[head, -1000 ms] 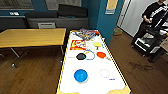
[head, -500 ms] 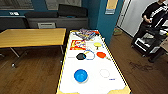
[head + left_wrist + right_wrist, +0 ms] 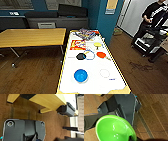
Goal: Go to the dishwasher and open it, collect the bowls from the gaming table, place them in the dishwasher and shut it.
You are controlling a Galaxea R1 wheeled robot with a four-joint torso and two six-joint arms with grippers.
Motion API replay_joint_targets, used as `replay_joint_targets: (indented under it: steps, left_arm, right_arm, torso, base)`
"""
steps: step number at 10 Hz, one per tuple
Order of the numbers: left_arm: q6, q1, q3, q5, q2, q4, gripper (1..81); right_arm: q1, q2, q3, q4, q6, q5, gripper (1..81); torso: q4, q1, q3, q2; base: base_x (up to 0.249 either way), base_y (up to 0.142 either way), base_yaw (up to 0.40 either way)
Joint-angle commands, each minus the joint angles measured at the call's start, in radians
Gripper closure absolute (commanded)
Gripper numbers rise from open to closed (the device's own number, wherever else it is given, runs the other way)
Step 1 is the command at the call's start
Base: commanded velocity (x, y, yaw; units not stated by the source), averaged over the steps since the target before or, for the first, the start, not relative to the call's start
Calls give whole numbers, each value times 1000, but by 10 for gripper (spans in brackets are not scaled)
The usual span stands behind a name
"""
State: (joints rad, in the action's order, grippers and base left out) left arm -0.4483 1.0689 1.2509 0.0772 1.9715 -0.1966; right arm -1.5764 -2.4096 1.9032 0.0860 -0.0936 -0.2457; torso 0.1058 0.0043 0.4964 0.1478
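In the head view almost nothing has shifted over the last second: the gaming table (image 3: 92,62), a long white worktop with yellowish sides, sits in the same place ahead, so the robot seems to be standing at its near end, not driving. A blue bowl (image 3: 80,75) rests on it near the robot, with a red paddle (image 3: 101,54) and a yellow one (image 3: 97,45) farther along. A plain wooden table (image 3: 32,37) stands to the left, and a person (image 3: 152,17) at the right.

The left wrist view looks down on wood floor (image 3: 52,122) and part of the plain wooden table; whether that tool is released or clenched I cannot tell.

In the right wrist view a green bowl (image 3: 114,129) sits close under the wrist, apparently grasped by the right tool, so collecting looks under way.
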Motion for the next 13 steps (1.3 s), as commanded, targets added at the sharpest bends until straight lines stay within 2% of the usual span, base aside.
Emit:
replay_joint_targets:
  steps: [1, 2, 3, 5, 6, 8, 11, 12, 13]
  left_arm:
    - [-124, -177, -114, -116, -106, 46, 10]
    - [-170, -224, -128, -159, -107, 72, 10]
    - [-202, -279, -128, -188, -103, 85, 10]
    - [-257, -376, -102, -261, -81, 98, 10]
    - [-283, -405, -83, -280, -65, 98, 10]
    - [-303, -464, -36, -304, -11, 103, 10]
    - [-377, -577, 56, -420, 99, 101, 10]
    - [-395, -611, 71, -447, 130, 100, 10]
    - [-409, -637, 78, -439, 141, 101, 10]
  right_arm:
    - [6, 44, -20, -3, 3, 62, 811]
    - [9, 42, -20, -3, 3, 63, 811]
    - [17, 42, -20, -3, 3, 65, 811]
    - [22, 44, -27, -2, 3, 65, 811]
    - [29, 44, -29, -2, 3, 65, 811]
    - [40, 42, -29, 0, 2, 72, 811]
    - [52, 41, -29, 1, 0, 77, 811]
    - [54, 41, -29, 1, -1, 77, 811]
    - [54, 39, -26, 1, -3, 77, 811]
  torso:
    - [0, 0, 0, 0]
    - [0, 0, 0, 0]
    - [0, 0, 0, 0]
    - [0, 0, 0, 0]
    - [0, 0, 0, 0]
    - [0, 0, 0, 0]
    - [0, 0, 0, 0]
    - [0, 0, 0, 0]
    - [0, 0, 0, 0]
  base:
    - [0, 0, 0]
    - [0, 0, 0]
    - [0, 0, 0]
    - [0, 0, 0]
    - [0, 0, 0]
    - [0, 0, 0]
    - [0, 0, 0]
    - [0, 0, 0]
    - [0, 0, 0]
